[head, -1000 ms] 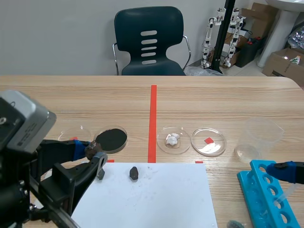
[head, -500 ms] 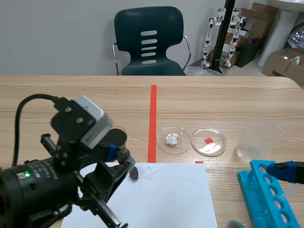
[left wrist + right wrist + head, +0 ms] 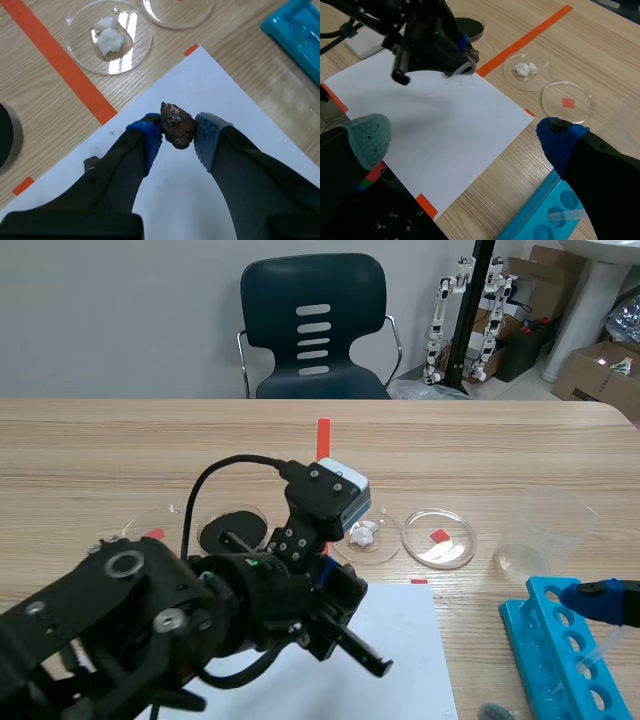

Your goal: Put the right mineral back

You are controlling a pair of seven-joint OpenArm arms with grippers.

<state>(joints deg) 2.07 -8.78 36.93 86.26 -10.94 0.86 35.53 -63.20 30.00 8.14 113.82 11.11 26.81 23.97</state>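
In the left wrist view my left gripper (image 3: pixel 178 134) is shut on a dark brown, lumpy mineral (image 3: pixel 177 124), held just above the white paper (image 3: pixel 200 200). Ahead of it, past the orange tape line, stands a clear dish with white mineral pieces (image 3: pixel 110 42). In the scene view the left arm (image 3: pixel 200 610) covers the paper's left half and hides the mineral. The right wrist view shows the mineral (image 3: pixel 472 54) in the left arm's fingers. My right gripper (image 3: pixel 465 142) is open above the blue tube rack, nothing between its fingers.
A dish of black material (image 3: pixel 235 530) sits left of the tape line. An empty clear dish (image 3: pixel 438 537) stands right of the white-mineral dish (image 3: pixel 365 534). A clear beaker (image 3: pixel 545 530) and a blue tube rack (image 3: pixel 565 660) are at the right.
The dark mineral was already in my left gripper a second ago. My left arm has swung right with it; the mineral is still off the sheet.
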